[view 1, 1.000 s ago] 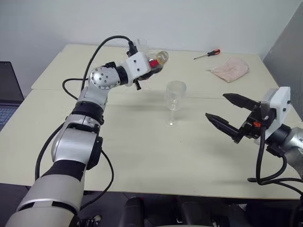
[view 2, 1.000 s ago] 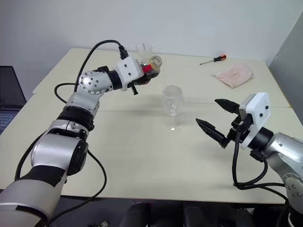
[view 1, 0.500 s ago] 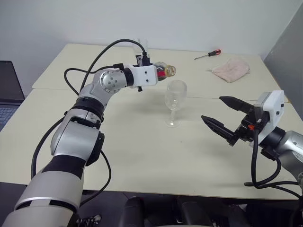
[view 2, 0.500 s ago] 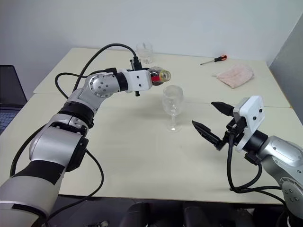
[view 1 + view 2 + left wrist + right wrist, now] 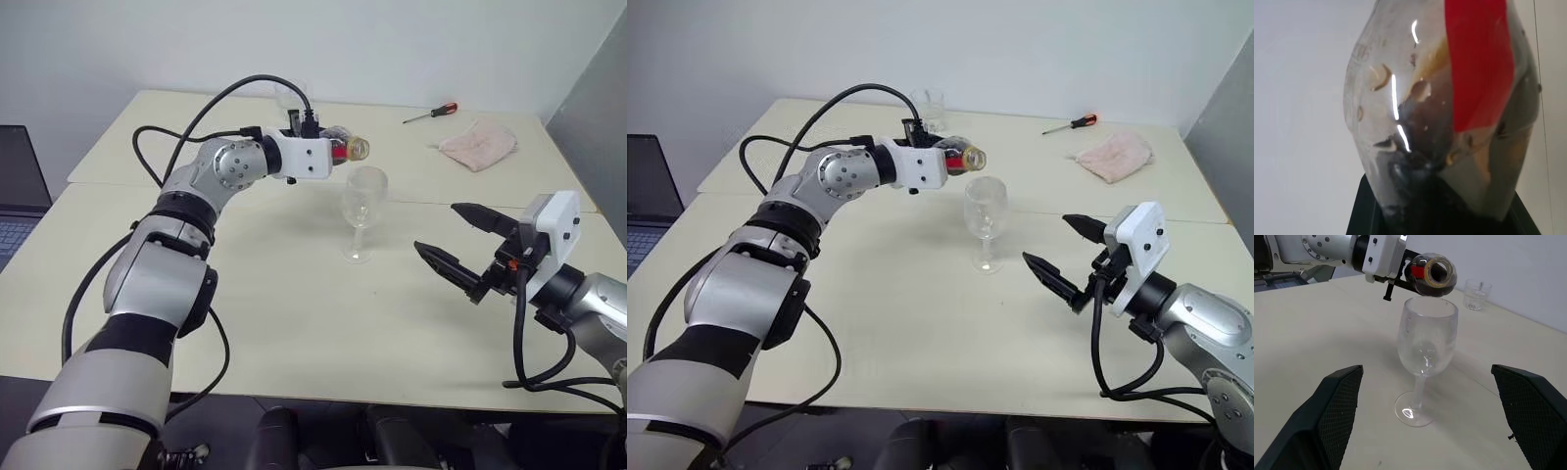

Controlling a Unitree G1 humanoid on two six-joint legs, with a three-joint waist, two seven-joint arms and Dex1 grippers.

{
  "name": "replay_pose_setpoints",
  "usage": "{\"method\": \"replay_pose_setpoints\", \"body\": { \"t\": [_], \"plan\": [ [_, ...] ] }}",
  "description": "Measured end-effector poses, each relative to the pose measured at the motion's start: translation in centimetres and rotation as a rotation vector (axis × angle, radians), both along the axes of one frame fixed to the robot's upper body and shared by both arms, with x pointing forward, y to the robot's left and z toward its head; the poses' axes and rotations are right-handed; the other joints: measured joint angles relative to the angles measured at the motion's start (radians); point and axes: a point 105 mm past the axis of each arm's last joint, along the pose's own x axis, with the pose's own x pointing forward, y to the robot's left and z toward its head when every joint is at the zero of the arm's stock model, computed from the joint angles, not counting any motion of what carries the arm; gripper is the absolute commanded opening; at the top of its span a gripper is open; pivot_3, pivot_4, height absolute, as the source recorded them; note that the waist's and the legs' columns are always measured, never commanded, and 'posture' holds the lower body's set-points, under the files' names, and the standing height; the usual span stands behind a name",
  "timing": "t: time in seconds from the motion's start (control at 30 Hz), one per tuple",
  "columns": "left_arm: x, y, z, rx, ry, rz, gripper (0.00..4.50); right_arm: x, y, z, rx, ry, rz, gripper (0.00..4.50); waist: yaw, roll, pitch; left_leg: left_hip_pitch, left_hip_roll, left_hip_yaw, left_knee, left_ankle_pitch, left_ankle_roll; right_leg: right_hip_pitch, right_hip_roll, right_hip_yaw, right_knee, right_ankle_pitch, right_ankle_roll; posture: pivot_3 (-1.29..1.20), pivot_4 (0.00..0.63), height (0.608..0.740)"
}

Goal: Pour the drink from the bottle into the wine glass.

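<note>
Lying level, bottle (image 5: 958, 158) mouth points over wine glass (image 5: 985, 211) rim.

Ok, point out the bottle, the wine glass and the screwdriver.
bottle (image 5: 1431, 275), right wrist view, on its open mouth end.
wine glass (image 5: 363, 200), left eye view, on its bowl.
screwdriver (image 5: 1070, 123), right eye view, near its red handle.

- Even, soft room light falls on the pale table (image 5: 294, 323); shadows are faint.
- A weak shadow lies beside the glass (image 5: 361, 211) foot.
- In the left wrist view the bottle (image 5: 1449, 107) sits very close and soft, with thin white glare streaks.
- The right wrist view is sharp on the glass; the fingers (image 5: 1332, 411) look blurred.
</note>
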Motion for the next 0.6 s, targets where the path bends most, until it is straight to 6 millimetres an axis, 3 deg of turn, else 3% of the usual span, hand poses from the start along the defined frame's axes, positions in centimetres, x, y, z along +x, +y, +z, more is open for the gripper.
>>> {"method": "replay_pose_setpoints", "body": {
  "t": [0.6],
  "plan": [
    [-0.45,-0.3,-0.09,0.114,-0.135,-0.042,0.88,-0.1,-0.37,-0.14,-0.018,0.007,-0.011,4.5,0.001,0.0,0.0,-0.001,-0.001,-0.001,0.008,0.0,0.0,0.002,-0.001,0.0,0.001,0.001,0.002,0.0,0.15,0.74]
  ]
}}
